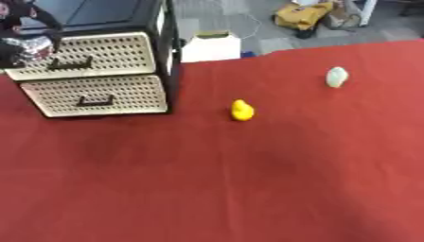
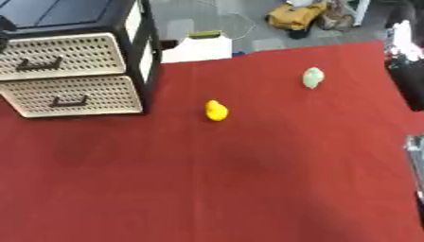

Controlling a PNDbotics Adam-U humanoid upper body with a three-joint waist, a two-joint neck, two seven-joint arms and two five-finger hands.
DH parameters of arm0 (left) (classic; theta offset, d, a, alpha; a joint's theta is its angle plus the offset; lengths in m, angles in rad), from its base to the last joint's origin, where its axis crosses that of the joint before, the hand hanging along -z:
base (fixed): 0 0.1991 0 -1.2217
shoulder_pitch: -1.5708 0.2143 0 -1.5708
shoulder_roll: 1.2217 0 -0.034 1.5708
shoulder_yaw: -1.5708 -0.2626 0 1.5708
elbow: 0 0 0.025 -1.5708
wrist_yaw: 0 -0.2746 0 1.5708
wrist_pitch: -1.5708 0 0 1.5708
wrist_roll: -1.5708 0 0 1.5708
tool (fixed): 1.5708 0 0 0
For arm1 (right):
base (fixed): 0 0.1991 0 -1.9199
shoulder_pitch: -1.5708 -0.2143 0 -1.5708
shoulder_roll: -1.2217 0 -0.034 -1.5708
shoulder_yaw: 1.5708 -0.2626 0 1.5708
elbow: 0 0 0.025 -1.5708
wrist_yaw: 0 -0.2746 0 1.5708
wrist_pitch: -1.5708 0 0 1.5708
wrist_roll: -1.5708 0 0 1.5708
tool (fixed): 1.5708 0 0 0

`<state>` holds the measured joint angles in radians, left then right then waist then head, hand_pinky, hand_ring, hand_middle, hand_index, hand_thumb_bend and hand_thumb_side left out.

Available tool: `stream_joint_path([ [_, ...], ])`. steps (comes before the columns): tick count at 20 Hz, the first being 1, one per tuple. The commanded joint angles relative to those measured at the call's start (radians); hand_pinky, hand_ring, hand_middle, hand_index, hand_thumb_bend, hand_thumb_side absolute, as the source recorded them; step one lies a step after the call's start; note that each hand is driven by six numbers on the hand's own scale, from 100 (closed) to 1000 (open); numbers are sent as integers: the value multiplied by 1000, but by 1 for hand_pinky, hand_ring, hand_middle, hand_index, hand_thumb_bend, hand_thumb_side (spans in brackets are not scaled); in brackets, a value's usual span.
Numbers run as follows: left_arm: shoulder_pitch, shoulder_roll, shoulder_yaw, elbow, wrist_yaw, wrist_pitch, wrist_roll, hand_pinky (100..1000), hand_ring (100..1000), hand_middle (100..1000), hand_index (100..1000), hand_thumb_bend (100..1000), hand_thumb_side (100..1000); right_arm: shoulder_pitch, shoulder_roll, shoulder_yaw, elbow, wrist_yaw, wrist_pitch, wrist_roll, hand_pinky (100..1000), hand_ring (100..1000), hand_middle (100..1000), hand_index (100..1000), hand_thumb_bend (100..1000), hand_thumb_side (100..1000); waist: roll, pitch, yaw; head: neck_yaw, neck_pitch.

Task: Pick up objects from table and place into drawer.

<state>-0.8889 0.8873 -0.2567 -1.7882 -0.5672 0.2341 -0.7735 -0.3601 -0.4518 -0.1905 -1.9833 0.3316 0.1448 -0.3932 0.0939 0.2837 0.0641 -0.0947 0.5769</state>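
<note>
Open red cloth (image 1: 248,189) lies around duck (image 1: 242,110) and pale, seemingly rounded object (image 1: 336,77); cabinet (image 1: 95,71) blocks the far-left.

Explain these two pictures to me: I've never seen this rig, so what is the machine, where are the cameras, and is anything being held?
Both pictures come from two side-by-side cameras in a humanoid robot's head, looking down at its worktable, so they are nearly identical. On the red cloth stand a small drawer unit with two perforated drawers, a yellow toy and a pale green object. The dark shape at the left view's upper left edge is the robot's left hand, at the top drawer; whether it grips the handle is unclear. The dark arm at the right view's edge is the robot's right; its hand does not show. Both objects lie untouched.
</note>
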Motion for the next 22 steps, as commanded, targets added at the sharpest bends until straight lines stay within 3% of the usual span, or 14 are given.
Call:
stream_joint_path([
  [1,-17,24,2,10,-18,-6,-27,100,100,100,886,100,1000,-7,-24,-4,-17,-1,-2,0,575,578,484,747,263,673,-3,-23,1,-1,-13],
  [17,-26,2,-46,91,-92,-87,-95,100,100,100,953,100,1000,-5,-15,-7,-17,-4,-2,-1,575,578,482,746,261,672,-5,-23,-5,5,-15],
  [22,-38,-11,-51,121,-101,-90,-85,100,100,100,947,263,1000,-4,-14,-8,-17,-5,-3,-1,575,578,482,746,256,667,-4,-18,-7,5,-15],
])
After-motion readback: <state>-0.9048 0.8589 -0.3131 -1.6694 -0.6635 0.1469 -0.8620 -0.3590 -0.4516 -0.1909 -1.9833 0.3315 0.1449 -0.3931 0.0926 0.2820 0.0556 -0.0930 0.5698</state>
